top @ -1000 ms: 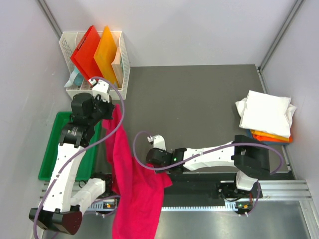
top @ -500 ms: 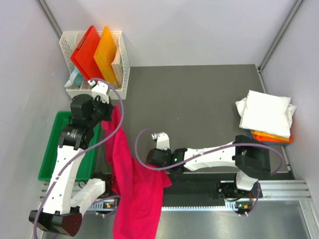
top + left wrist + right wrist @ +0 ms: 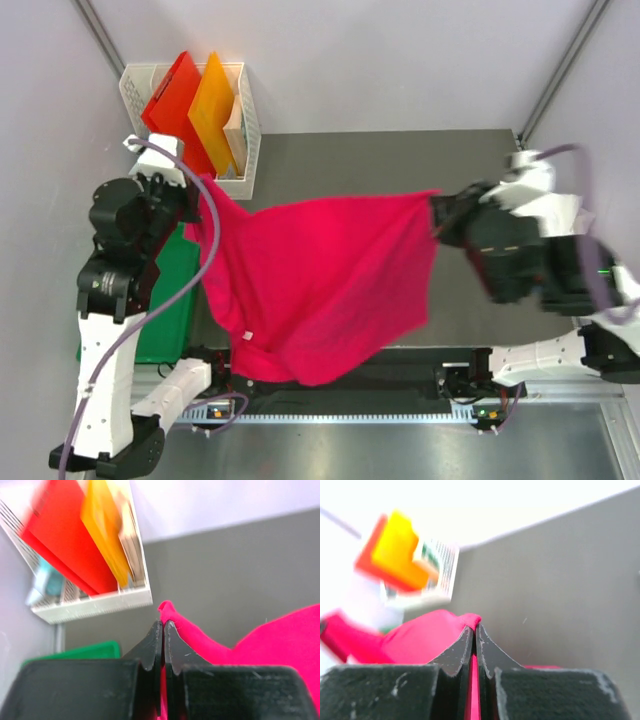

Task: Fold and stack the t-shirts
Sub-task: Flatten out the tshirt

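Observation:
A bright magenta-pink t-shirt (image 3: 320, 285) hangs spread wide in the air between my two grippers above the dark table. My left gripper (image 3: 197, 187) is shut on its left top corner, seen pinched between the black fingers in the left wrist view (image 3: 163, 625). My right gripper (image 3: 440, 212) is shut on the right top corner, which pokes out at the fingertips in the right wrist view (image 3: 474, 626). The shirt's lower edge droops toward the table's near edge. The folded white, orange and blue shirts are hidden behind my raised right arm.
A white wire basket (image 3: 246, 120) at the back left holds stiff red (image 3: 170, 100) and orange (image 3: 214, 110) folders. A green bin (image 3: 160, 335) sits on the left beside my left arm. Grey walls close in the back and sides.
The right arm has swung from low at the centre up to the far right, pulling the pink shirt out from a hanging bunch into a wide sheet. The left gripper moved up and left.

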Tool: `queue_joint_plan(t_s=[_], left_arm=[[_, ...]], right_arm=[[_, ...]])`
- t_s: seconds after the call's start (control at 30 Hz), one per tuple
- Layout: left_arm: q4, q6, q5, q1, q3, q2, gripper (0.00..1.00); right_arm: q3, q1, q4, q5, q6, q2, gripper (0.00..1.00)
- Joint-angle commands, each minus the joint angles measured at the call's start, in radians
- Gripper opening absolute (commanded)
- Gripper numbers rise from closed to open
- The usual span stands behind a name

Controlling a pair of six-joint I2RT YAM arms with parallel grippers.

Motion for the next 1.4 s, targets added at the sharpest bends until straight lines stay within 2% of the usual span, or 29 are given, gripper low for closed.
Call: queue_joint_plan(t_s=[0.0,0.13,0.33,0.5,0.63,0.73,0.83,0.93,0.97,1.03,1.07,1.17,1.37], left_arm=[[-0.008,-0.001,-0.017,-0.002,0.12,-0.049,0.0],[-0.064,0.005,-0.004,-0.002,0.239,-0.094,0.0],[-0.146,0.024,-0.044,0.0,0.393,-0.123,0.0],[-0.121,0.047,-0.098,0.003,0.344,-0.124,0.0],[-0.054,0.064,-0.071,0.0,0.26,-0.068,0.0],[0.02,0.068,-0.061,0.0,0.218,-0.002,0.0],[0.06,0.058,-0.024,0.0,0.221,0.084,0.0],[0.087,0.042,-0.035,0.0,0.223,0.174,0.0],[0.095,0.039,-0.038,0.0,0.224,0.193,0.0],[0.109,0.044,-0.047,0.0,0.227,0.251,0.0],[0.132,0.045,-0.047,0.001,0.23,0.27,0.0],[0.164,0.07,-0.113,0.001,0.266,0.359,0.0],[0.216,0.099,-0.181,0.001,0.411,0.586,0.0]], right_arm=[[0.121,-0.004,-0.306,0.183,-0.065,-0.032,0.0],[0.17,-0.004,-0.291,0.204,-0.16,-0.072,0.0],[0.202,-0.004,-0.058,0.264,-0.437,-0.101,0.0],[0.15,-0.019,0.076,0.33,-0.557,-0.13,0.0],[0.017,-0.102,0.356,0.309,-0.816,-0.182,0.0],[-0.045,-0.254,0.372,0.208,-0.845,-0.195,0.0],[-0.083,-0.402,0.319,0.082,-0.809,-0.176,0.0],[-0.149,-0.594,0.292,-0.1,-0.751,-0.144,0.0],[-0.17,-0.713,0.298,-0.229,-0.74,-0.141,0.0],[-0.241,-0.832,0.34,-0.346,-0.723,-0.126,0.0],[-0.264,-0.937,0.355,-0.445,-0.717,-0.118,0.0],[-0.31,-1.059,0.412,-0.55,-0.71,-0.069,0.0],[-0.17,-1.111,0.464,-0.558,-0.702,0.192,0.0]])
